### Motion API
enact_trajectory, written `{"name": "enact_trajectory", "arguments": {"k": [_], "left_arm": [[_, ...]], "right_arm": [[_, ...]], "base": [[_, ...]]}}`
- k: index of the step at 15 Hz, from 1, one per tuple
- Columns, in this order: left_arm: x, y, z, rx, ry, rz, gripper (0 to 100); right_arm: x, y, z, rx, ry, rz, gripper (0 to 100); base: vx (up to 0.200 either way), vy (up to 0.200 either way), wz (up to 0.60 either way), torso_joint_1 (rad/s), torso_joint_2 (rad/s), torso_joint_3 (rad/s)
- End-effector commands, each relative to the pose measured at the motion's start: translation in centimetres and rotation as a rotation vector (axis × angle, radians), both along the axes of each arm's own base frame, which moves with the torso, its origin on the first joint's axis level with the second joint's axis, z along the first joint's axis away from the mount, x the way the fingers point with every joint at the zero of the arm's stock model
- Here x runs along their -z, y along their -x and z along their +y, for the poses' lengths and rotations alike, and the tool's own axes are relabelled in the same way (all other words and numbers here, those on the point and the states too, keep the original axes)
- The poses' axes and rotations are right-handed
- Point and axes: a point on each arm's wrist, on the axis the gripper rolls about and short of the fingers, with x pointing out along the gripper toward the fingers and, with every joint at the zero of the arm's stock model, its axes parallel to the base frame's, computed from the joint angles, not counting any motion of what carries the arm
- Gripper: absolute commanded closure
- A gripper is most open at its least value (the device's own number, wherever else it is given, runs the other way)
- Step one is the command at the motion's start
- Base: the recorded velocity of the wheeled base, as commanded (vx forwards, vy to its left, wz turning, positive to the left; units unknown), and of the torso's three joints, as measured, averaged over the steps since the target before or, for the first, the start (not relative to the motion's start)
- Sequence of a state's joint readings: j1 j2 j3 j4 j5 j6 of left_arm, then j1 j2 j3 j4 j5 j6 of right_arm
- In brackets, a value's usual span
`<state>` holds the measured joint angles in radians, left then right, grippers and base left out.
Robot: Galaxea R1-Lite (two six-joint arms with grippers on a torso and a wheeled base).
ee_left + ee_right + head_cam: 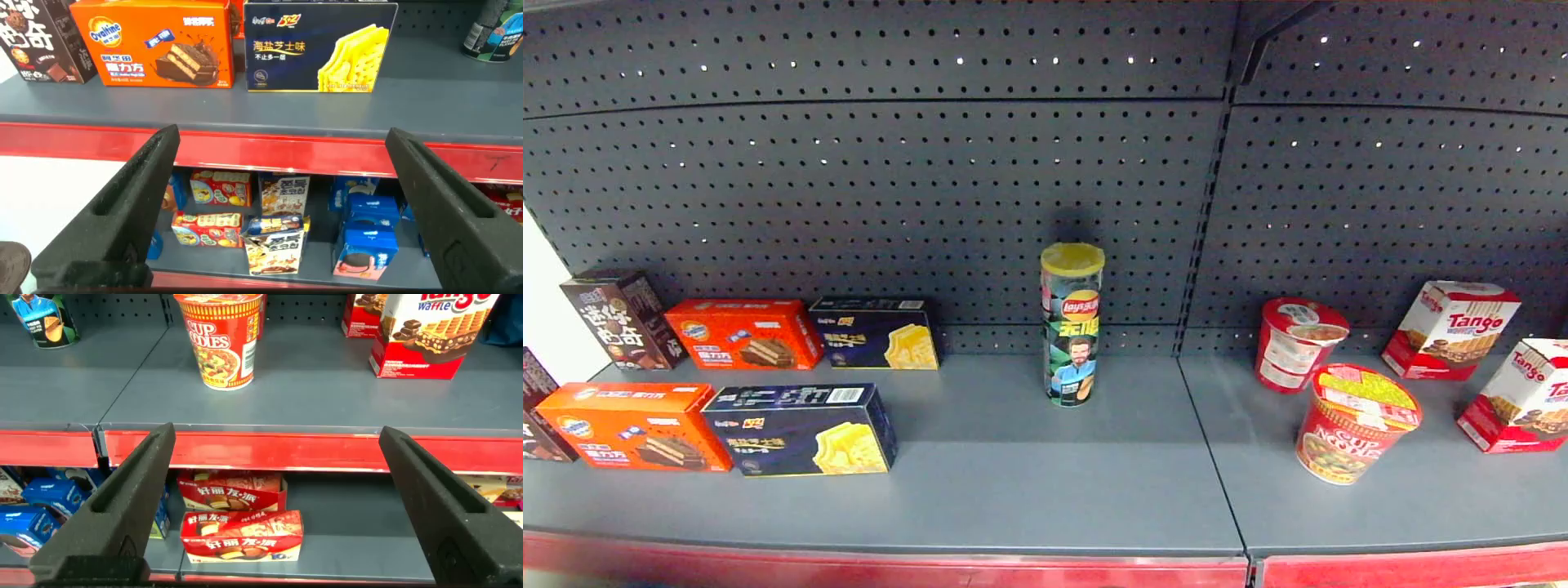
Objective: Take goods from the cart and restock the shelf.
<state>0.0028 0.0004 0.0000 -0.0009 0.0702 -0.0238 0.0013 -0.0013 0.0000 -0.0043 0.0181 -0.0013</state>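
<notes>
A tall chip can (1072,324) with a yellow lid stands upright mid-shelf on the grey shelf (1029,482). Orange cake boxes (633,426) and navy wafer boxes (800,429) lie at the left; red cup noodles (1356,422) and red-white waffle boxes (1450,328) stand at the right. My left gripper (282,212) hangs open in front of the shelf's red edge, below the navy box (321,47) and orange box (153,44). My right gripper (278,506) is open too, below the noodle cup (221,336) and waffle box (429,335). Neither holds anything.
A dark pegboard back wall (890,180) rises behind the shelf, with an upright divider (1205,245) between bays. A lower shelf holds more boxes (274,233) and red boxes (241,527). Bare shelf room lies around the chip can.
</notes>
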Motion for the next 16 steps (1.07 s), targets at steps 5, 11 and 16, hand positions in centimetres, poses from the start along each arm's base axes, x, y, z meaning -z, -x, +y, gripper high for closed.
{"name": "enact_trajectory", "arguments": {"k": [5,11,16], "left_arm": [[-0.01,0.00,0.00,0.001,0.004,-0.001,0],[-0.04,0.03,0.00,0.007,-0.004,0.001,0],[-0.03,0.01,0.00,0.005,-0.002,-0.001,0]], "right_arm": [[-0.01,-0.01,-0.01,0.002,0.002,0.001,0],[-0.01,-0.01,-0.01,0.002,0.002,0.001,0],[-0.01,-0.01,-0.01,0.002,0.002,0.001,0]], "base": [[0.000,0.000,0.60,-0.002,0.00,0.003],[0.000,0.000,0.60,0.006,0.00,0.002],[0.000,0.000,0.60,0.001,0.00,0.002]]}}
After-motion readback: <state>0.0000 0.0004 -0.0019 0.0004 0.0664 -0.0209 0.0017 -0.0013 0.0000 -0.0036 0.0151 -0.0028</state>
